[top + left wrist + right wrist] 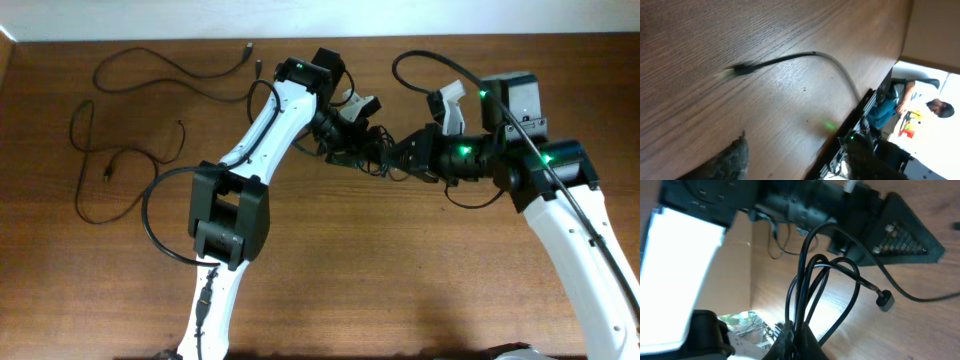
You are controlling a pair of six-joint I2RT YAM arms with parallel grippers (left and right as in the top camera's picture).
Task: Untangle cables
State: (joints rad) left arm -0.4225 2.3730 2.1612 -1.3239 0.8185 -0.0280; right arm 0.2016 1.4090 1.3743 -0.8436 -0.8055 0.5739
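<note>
A bunched knot of thin black cables (810, 285) stands up in several loops from the right gripper (796, 339). The fingers (787, 345) of that gripper are pressed together around the base of the bundle, and one strand runs off to a small black plug (885, 301) at four o'clock of the loops. From overhead this knot sits a little toward twelve o'clock of the middle of the brown wood-grain counter (400, 290), between the tips of the two arms. The left gripper (799, 145) is just beside the knot, at about ten o'clock of it in that view, and its fingers (732, 160) are spread wide with nothing between them. Above the wood at eleven o'clock of the left fingers hangs a dark cord with a small plug (742, 67), blurred. Two loose wavy black cords (150, 62) sprawl at ten o'clock of the counter, well apart from the knot and from both grippers.
</note>
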